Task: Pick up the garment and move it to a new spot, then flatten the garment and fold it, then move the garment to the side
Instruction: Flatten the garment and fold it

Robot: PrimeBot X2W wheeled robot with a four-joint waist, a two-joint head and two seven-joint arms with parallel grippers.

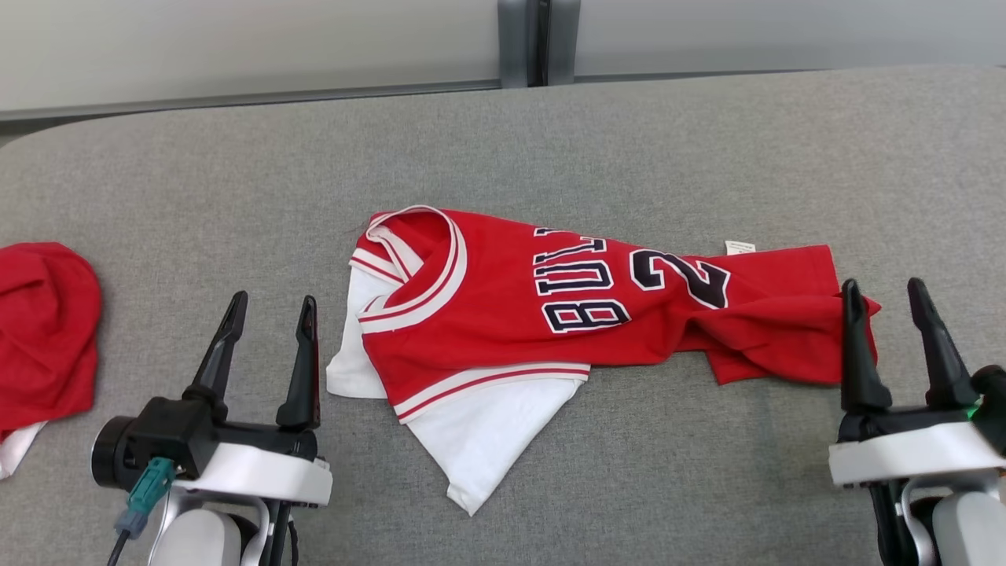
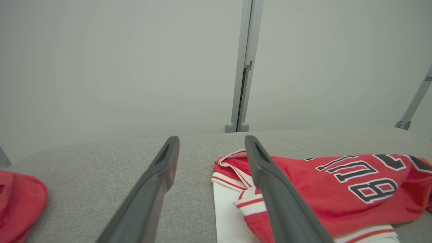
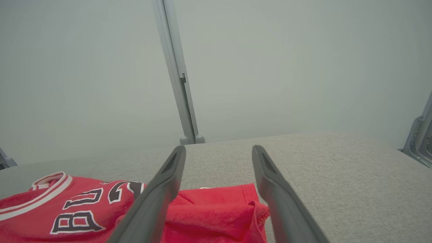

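The garment (image 1: 550,306) is a red jersey with white trim, dark lettering and white sleeves, lying crumpled across the middle of the grey table (image 1: 629,141). Its collar end (image 2: 236,162) points left and its hem end (image 3: 236,209) points right. My left gripper (image 1: 271,310) hovers open just left of the white sleeve, with nothing between its fingers. At the jersey's right hem my right gripper (image 1: 886,292) stands open, its left finger over the red cloth's corner. In both wrist views the fingers (image 2: 162,168) (image 3: 172,168) are spread wide above the table.
A second red garment (image 1: 43,330) with a white edge lies bunched at the table's far left, also seen as red cloth (image 2: 20,202). A grey wall with a vertical post (image 1: 538,39) runs behind the table. A metal bracket (image 3: 420,135) stands at the right.
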